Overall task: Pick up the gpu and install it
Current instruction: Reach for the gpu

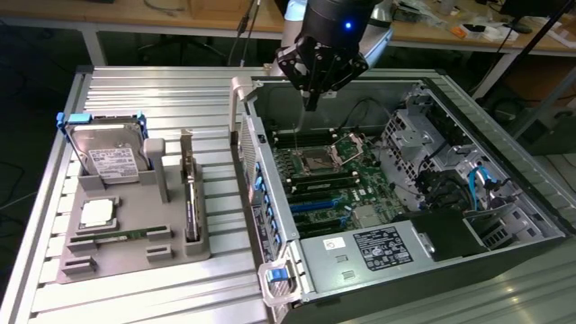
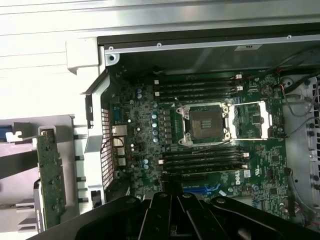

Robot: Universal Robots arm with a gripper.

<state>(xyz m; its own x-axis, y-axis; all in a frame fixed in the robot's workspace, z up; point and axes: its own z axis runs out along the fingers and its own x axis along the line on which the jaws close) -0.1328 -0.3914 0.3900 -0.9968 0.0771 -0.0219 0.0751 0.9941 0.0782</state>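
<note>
While gpu (image 1: 189, 196) stood on edge in grey holder (image 1: 135, 260), at nine o'clock of open case (image 1: 255, 155) in exterior view, pickup not yet done. Gripper (image 1: 311, 102) hung over motherboard (image 1: 324, 189), fingers pressed together, holding nothing. Install entirely left.

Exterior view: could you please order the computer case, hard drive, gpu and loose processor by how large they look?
1. computer case
2. hard drive
3. gpu and processor: unsure. The gpu stands on edge and shows a long thin side, while the processor shows a small square face.
</note>
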